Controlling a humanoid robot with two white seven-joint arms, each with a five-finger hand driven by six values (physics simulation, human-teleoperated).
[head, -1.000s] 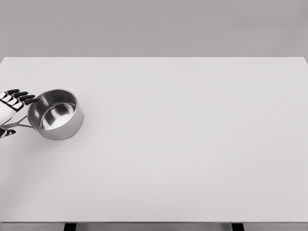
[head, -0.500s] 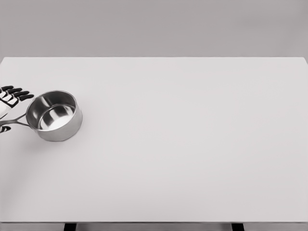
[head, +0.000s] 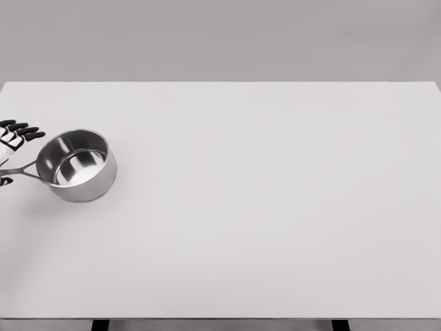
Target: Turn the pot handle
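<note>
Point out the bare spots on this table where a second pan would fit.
Everything right of the shiny steel saucepan is free white tabletop, out to the far, right and near edges. The crowded spot is the left edge, where the left hand sits by the pot's thin handle.

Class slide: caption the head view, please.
Left robot hand at the steel pot's handle, far left of a white table.

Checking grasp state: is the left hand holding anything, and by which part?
Cannot be told. The left hand is at the saucepan's handle, mostly cut off at the picture's edge; whether it grips shows nowhere.
</note>
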